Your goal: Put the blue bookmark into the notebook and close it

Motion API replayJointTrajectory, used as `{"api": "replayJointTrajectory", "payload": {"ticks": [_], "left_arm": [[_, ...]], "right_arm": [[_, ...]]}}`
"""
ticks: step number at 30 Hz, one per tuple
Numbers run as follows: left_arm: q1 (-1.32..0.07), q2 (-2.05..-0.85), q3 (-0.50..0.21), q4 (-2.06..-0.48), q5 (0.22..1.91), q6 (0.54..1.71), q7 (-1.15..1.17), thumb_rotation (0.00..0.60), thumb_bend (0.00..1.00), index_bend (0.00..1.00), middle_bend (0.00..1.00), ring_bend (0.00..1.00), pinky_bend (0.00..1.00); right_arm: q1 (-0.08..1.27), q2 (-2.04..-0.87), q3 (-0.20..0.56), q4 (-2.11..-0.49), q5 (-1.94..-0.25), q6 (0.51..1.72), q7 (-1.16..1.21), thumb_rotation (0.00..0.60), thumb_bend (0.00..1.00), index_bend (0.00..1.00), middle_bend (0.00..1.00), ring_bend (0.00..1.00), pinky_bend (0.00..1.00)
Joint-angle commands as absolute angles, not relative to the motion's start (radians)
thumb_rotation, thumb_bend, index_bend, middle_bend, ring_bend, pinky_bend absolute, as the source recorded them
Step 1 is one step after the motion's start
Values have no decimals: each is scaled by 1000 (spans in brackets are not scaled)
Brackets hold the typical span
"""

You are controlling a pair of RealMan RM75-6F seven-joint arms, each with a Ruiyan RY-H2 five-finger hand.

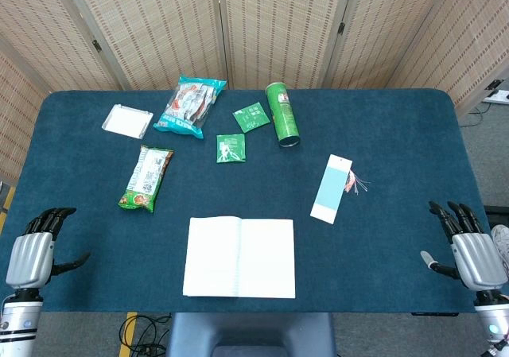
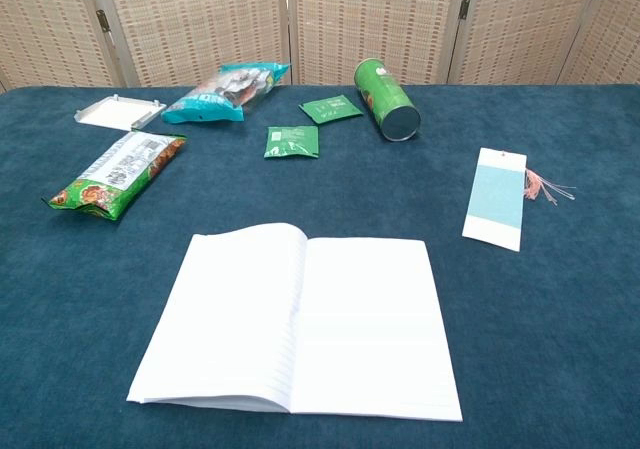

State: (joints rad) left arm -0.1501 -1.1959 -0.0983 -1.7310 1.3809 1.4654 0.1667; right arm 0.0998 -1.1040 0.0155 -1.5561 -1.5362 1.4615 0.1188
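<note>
Your notebook [image 1: 239,258] lies open and flat on the dark blue tabletop [image 1: 398,126], low in the centre of the head view, blank pages up. The blue bookmark [image 1: 331,188] lies right of centre, up and to the right of the notebook and apart from it, with its pinkish tassel [image 1: 357,184] trailing off its right edge.

Your left hand [image 1: 33,250] sits at the lower left corner of the head view, over the tabletop's edge, fingers apart and holding nothing. Your right hand [image 1: 469,250] mirrors it at the lower right, also spread and empty. The chest view shows neither hand.

Across the upper part of the frame you have a white tray [image 1: 127,121] at the left, a teal snack bag [image 1: 189,106] beside it, two small green packets [image 1: 231,148], and a green can [image 1: 282,114] lying on its side. A green snack bag [image 1: 146,179] lies left of centre, below the tray.
</note>
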Motion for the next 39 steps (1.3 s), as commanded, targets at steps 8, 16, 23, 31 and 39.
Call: {"api": "replayJointTrajectory", "payload": {"ticks": [8,16,23,31,39], "left_arm": [[-150,-1191,-98,-1744,1385,1464,173,600,168,223,229,167,228],[-145,-1184,-93,-1751,1391,1467,170,600,168,223,229,167,228],[-134,-1171,-88,-1760,1388,1473,163,600,167,223,229,167,228],[-125,-1166,-85,-1760,1387,1478,155,600,167,223,229,167,228],[-123,-1160,-86,-1754,1377,1470,146,600,167,223,229,167,228]], "right_arm": [[112,-1097,16,-1543,-1553,1443,120,600,186,11,201,76,57],[222,-1112,46,-1475,-1595,1335,10,600,185,12,201,76,69],[390,-1130,67,-1409,-1637,1145,19,600,186,57,203,76,82],[564,-1214,70,-1270,-1683,969,24,600,186,84,203,76,82],[686,-1328,21,-1104,-1775,909,23,600,184,90,195,76,83]]}}
